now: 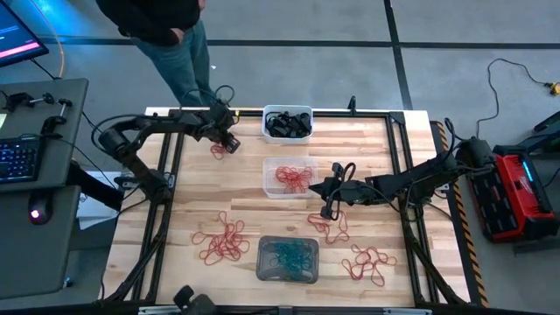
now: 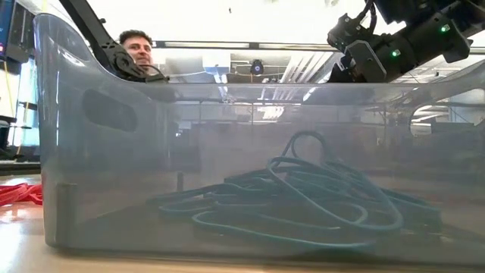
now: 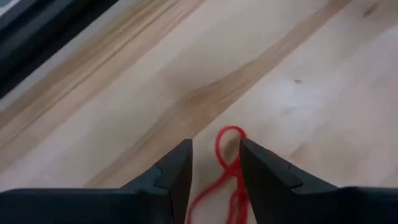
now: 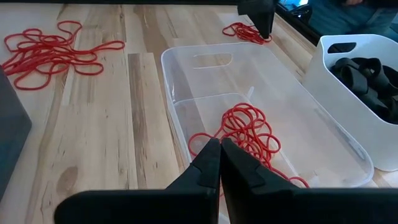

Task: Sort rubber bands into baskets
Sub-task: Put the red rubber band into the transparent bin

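The left hand (image 3: 214,165) stands open over red rubber bands (image 3: 227,171) on the bench (image 3: 298,74). The right hand (image 4: 220,163), closed and empty, hovers over the clear basket (image 4: 323,146) holding red bands.

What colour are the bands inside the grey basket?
Blue-teal. The bands in the grey basket show best in the low view.

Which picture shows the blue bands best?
The low view: the blue bands fill it, seen close through the grey basket wall. The high view shows them only as a small teal tangle in that basket. Neither wrist view shows them.
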Robot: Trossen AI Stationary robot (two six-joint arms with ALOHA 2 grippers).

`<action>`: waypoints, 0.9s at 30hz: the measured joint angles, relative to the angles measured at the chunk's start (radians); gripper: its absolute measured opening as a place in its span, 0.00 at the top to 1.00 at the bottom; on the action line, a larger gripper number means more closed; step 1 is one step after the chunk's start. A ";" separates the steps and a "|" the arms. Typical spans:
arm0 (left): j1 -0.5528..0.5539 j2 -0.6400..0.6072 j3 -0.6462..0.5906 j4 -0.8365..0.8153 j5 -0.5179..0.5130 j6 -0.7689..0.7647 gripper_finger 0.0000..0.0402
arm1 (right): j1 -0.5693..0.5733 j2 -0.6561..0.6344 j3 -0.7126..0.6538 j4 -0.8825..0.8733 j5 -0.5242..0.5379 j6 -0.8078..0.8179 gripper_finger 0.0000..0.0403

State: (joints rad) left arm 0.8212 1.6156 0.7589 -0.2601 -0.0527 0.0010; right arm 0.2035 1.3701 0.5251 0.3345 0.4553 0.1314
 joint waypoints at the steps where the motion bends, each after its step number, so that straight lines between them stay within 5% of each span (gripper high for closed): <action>1: 0.006 0.007 0.000 0.003 0.000 0.000 0.70 | 0.000 0.000 0.000 0.000 0.000 0.000 1.00; 7: 0.021 0.026 0.000 0.021 0.017 0.028 0.75 | 0.000 0.000 0.000 -0.001 0.000 0.000 1.00; 13: 0.014 0.004 0.000 0.022 0.053 0.128 0.97 | 0.000 0.000 0.000 -0.002 0.000 0.000 1.00; 27: -0.026 -0.227 0.000 -0.007 0.069 0.160 1.00 | 0.000 0.000 0.000 -0.015 0.001 0.002 1.00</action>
State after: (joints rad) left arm 0.7953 1.3886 0.7589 -0.2666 0.0161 0.1608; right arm 0.2035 1.3701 0.5251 0.3197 0.4562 0.1329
